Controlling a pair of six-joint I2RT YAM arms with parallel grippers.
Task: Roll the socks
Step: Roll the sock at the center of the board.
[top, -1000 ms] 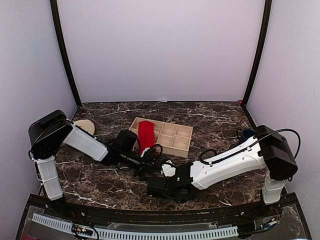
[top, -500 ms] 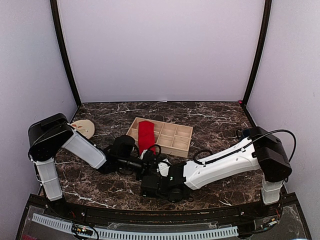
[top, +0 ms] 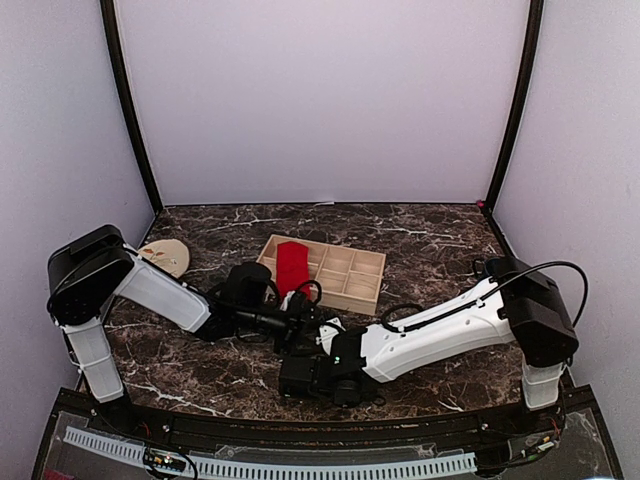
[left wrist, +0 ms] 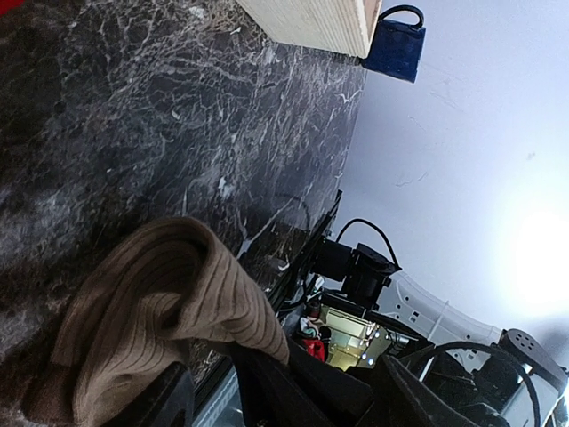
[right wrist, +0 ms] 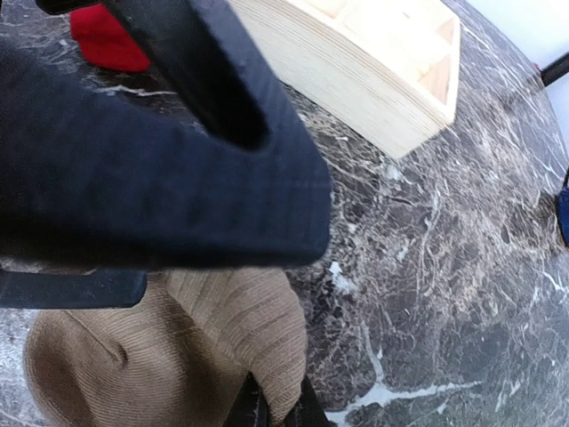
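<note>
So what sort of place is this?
Likely a lab test booth: plain walls close round a marble-look table, left arm and right arm mounted at its near edge, a tray and tan sock as props.

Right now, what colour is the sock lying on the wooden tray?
Bright red. The red sock shows best in the top external view.

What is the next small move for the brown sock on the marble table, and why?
Probably shut the left gripper on the tan-brown ribbed fabric sock: its jaws stand wide by the bunched fold, while the right gripper pinches only one edge.
</note>
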